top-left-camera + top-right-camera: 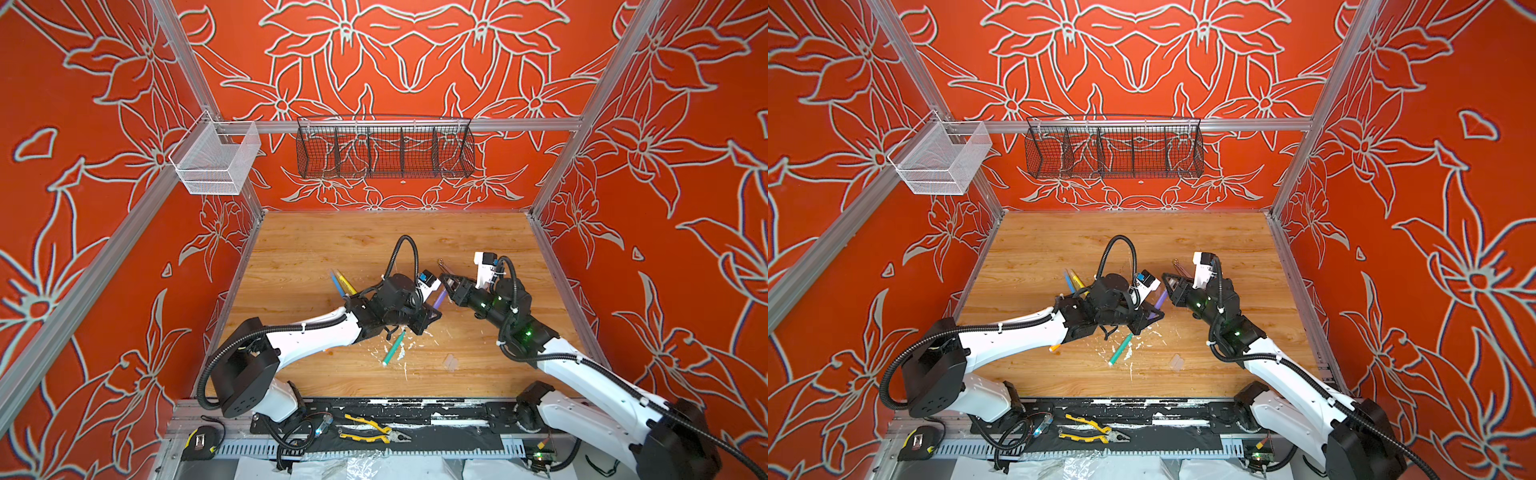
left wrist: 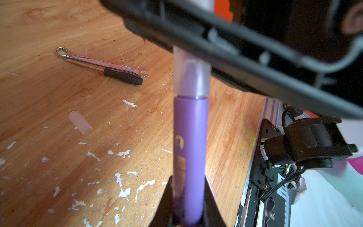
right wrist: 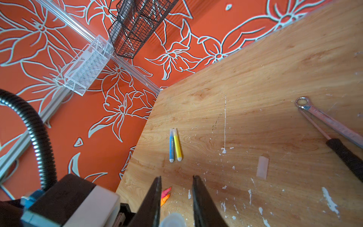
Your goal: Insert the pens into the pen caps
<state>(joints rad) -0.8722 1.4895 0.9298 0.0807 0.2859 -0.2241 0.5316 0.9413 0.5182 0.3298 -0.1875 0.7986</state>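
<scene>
Your top views look down from high above the table's (image 1: 374, 241) near edge, covering the whole surface. Your left wrist view sits low, facing the right edge; your right wrist view faces the far left corner. Both share the wrench (image 2: 98, 63) and a loose cap (image 2: 80, 122).

I can read nothing here. The purple pen (image 2: 190, 149) I hold bears gold printing along its barrel, too blurred to read; the far-right wrench (image 2: 98, 63) has illegible stamping.

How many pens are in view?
6: purple pen in the left gripper; blue pen and yellow pen side by side beyond that arm; pink pen and orange pen partly hidden beneath it; green pen nearer the robot.
</scene>
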